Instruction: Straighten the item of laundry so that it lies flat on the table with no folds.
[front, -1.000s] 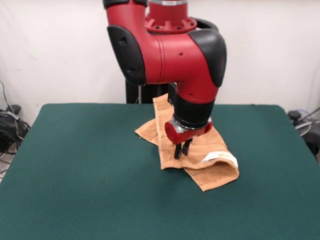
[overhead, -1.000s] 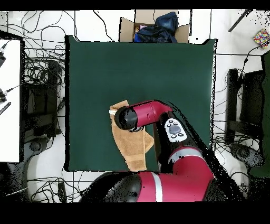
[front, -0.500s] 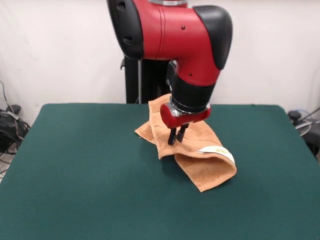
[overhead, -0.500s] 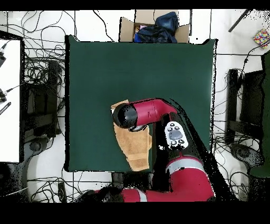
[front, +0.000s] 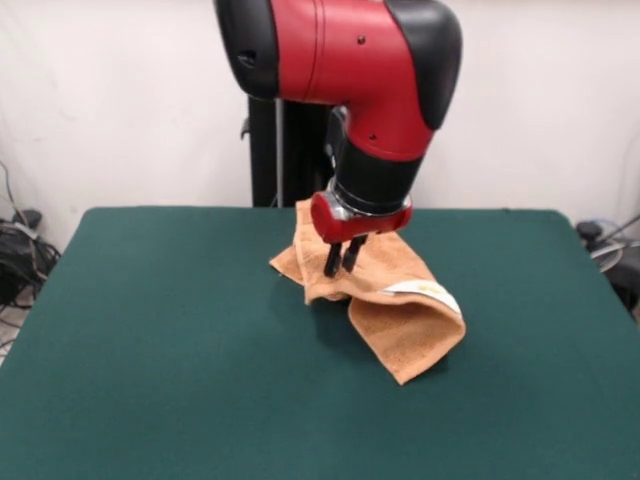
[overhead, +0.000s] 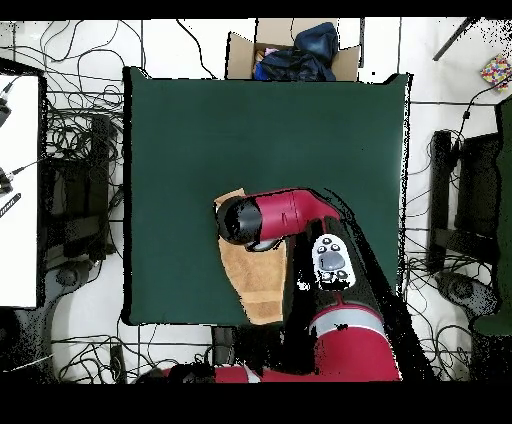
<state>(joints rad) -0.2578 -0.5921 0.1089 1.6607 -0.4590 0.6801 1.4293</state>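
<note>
Orange-tan terry-cloth towel (front: 385, 300), small and rectangular, lay bunched and doubled over itself at the far middle of the dark green felt-like surface (front: 180, 350), one edge pulled up off the felt while the rest trailed down toward the camera. A small white label (front: 425, 291) showed along the top of the nearer fold. In the overhead view the cloth (overhead: 252, 285) ran as a narrow strip out to the surface's edge by the robot's base, half hidden under the arm.

The black claw (front: 341, 262) of the red and black arm (front: 350, 70) was closed on the towel's raised edge, its two fingers drawn close together with fabric caught between them, as the front view showed.

Several things could have gone wrong from that position. The pinch appeared to take only a thin edge of thick terry, so the cloth might have slipped free under its own weight if lifted higher, dropping back into a fresh heap. The fingers may also have caught two layers at once; pulling would then have dragged the fold along rather than opening it. The doubled lower portion lay heavy on the felt, whose nap looked likely to grip the loops, so a sideways drag risked rolling the fabric into new creases. With the towel so near the surface's far edge, a pull toward the robot's base could have carried part of it over the side.
</note>
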